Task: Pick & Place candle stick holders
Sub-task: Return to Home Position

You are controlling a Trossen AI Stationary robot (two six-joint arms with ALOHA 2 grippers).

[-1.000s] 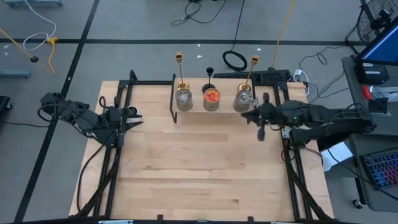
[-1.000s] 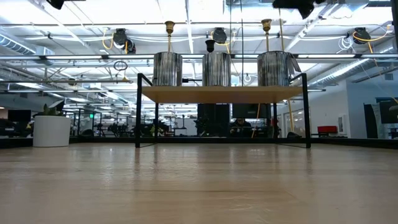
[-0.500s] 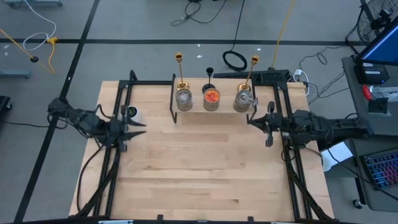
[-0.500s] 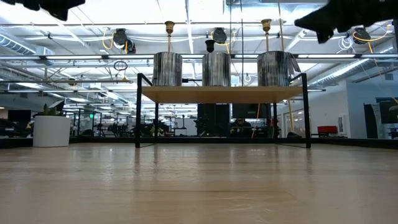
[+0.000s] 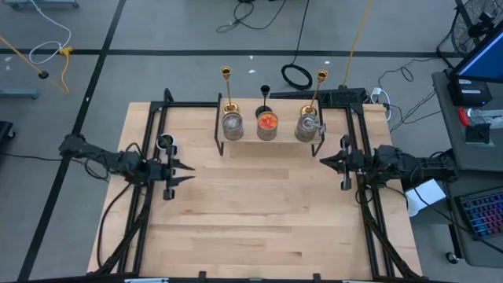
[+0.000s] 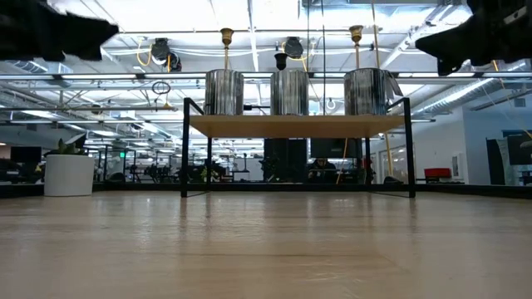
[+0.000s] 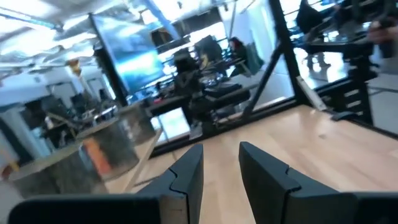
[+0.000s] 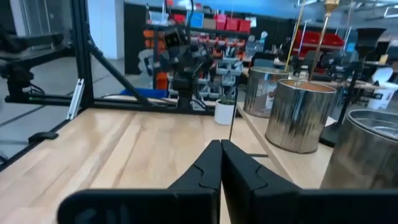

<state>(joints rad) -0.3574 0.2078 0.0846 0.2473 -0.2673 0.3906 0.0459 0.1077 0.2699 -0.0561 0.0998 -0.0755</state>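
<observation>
Along the table's (image 5: 251,212) far edge, the candle stick holders (image 5: 227,88) stand on the shelf (image 6: 295,125) behind three tins (image 5: 266,124), so you are probably at the homing step: park the left gripper (image 5: 189,173), fingers parted and empty, and the right gripper (image 5: 323,159), clenched on nothing.

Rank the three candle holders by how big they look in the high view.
1. Left gold holder and right gold holder: they look alike, so there is no order between them.
2. Black holder: plainly the shortest.
</observation>
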